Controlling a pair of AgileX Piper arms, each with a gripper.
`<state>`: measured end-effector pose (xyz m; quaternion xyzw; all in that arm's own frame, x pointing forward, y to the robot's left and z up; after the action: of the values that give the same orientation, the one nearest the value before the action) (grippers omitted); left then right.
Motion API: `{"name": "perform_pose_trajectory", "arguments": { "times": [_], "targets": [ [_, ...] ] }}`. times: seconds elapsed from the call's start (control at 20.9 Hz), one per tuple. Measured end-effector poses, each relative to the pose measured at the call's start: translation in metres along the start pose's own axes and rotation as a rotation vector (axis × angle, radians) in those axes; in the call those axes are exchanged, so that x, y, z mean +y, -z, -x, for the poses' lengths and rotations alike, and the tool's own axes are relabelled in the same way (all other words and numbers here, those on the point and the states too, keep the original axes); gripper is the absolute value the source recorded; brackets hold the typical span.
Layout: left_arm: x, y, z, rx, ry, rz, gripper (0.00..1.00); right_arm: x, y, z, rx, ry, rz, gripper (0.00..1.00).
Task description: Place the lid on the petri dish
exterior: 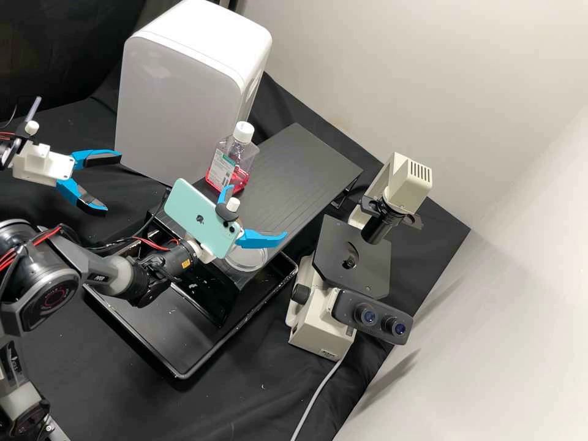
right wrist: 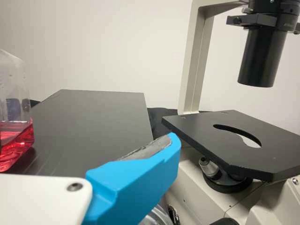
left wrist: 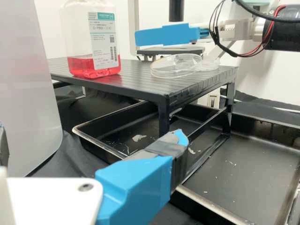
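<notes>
The clear round plastic petri dish point(exterior: 248, 260) sat at the near edge of the black ribbed raised platform point(exterior: 300, 171), directly under the right claw point(exterior: 257, 213). The coming move looked like a draw back to the left, not a drop straight down. Being round, the dish had no long axis to line up with. The right claw's blue fingers point(exterior: 264, 239) were spread wide and lay level, one finger stretched flat just above the dish. From the left wrist view the dish point(left wrist: 180, 64) seemed to have its lid lying beside it, off its base, but I could not tell whether a finger touched it. The right arm came in low over the shallow black tray point(exterior: 159, 318), wrist horizontal. The left claw point(exterior: 112, 182), also spread and holding nothing, hung well apart near the tall white box point(exterior: 184, 79). A clear flask of red liquid point(exterior: 231, 160) stood farther back on the platform.
</notes>
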<state>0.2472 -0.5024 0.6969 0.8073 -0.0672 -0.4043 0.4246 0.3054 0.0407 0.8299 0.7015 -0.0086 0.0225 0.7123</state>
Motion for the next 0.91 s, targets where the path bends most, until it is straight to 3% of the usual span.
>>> {"name": "perform_pose_trajectory", "arguments": {
  "times": [0.43,0.62,0.91],
  "targets": [
    [0.0,0.0,0.0,0.0,0.0,0.0,1.0,0.0,0.0,0.0,0.002,-0.002,0.0,1.0],
    [0.0,0.0,0.0,0.0,0.0,0.0,1.0,-0.004,-0.002,0.012,-0.007,0.013,0.0,1.0],
    [-0.0001,-0.001,0.0,-0.002,0.001,0.0,1.0,-0.014,0.009,0.034,0.069,0.019,0.006,1.0]
  ]
}}
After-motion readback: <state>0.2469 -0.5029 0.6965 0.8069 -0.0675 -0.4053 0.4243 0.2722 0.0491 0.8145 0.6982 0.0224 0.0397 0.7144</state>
